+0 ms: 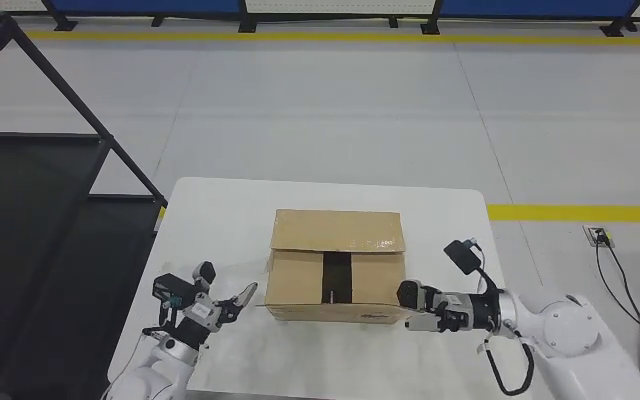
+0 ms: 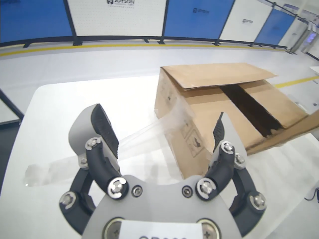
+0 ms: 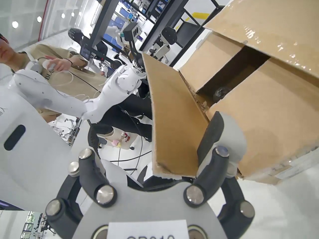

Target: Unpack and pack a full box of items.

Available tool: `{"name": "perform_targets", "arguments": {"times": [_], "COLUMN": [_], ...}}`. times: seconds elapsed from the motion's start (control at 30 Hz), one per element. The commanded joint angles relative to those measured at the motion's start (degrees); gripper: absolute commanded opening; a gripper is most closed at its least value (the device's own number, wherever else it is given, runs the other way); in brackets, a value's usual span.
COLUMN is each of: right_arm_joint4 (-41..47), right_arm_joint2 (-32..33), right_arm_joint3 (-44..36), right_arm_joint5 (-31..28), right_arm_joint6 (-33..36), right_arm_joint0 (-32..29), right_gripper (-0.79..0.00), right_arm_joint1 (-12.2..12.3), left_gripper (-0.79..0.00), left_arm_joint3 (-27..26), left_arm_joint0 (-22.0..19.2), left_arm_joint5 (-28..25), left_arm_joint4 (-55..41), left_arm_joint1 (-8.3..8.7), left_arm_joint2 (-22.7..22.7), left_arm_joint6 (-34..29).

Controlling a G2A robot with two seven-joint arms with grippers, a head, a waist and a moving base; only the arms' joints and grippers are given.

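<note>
A brown cardboard box (image 1: 300,275) stands mid-table. Its two side flaps lie folded in, with a dark gap (image 1: 337,275) between them. The back flap (image 2: 216,75) tilts over the top, and the front flap (image 3: 174,115) folds outward. My left gripper (image 1: 222,297) hovers open near the box's front left corner. A strip of clear tape (image 2: 149,130) runs from the middle of the box's left side past one finger (image 2: 104,130) down to the table. My right gripper (image 1: 408,306) sits at the front right corner, open, with the front flap between its fingers and against one finger (image 3: 219,135).
The white table (image 1: 220,220) has bare room left of and behind the box. A black metal frame (image 1: 60,250) stands just off the table's left edge. The table's front edge lies close under both arms.
</note>
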Motion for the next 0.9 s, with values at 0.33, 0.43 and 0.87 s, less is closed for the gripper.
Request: {"name": "perform_targets", "arguments": {"times": [0.33, 0.43, 0.87], "right_arm_joint4": [-6.1, -5.8, -0.6], "right_arm_joint2": [-6.5, -8.3, -12.1], "right_arm_joint3": [-0.8, -0.4, 1.2], "right_arm_joint5": [-7.4, -8.2, -8.9], "right_arm_joint6": [-7.4, -8.3, -8.9], "right_arm_joint0": [-1.4, -0.5, 2.5], "right_gripper": [0.0, 0.0, 0.0], "right_arm_joint1": [7.0, 8.2, 10.6], "left_gripper": [0.0, 0.0, 0.0], "left_arm_joint3": [-1.1, -0.8, 0.7], "left_arm_joint0": [2.8, 2.6, 1.1], "left_arm_joint5": [-12.6, -12.1, -12.2], "left_arm_joint4": [8.1, 10.3, 11.4], "left_arm_joint1": [1.2, 1.28, 1.42], "left_arm_joint2": [-1.0, -0.3, 1.4], "left_arm_joint6": [2.0, 0.2, -2.6]}}
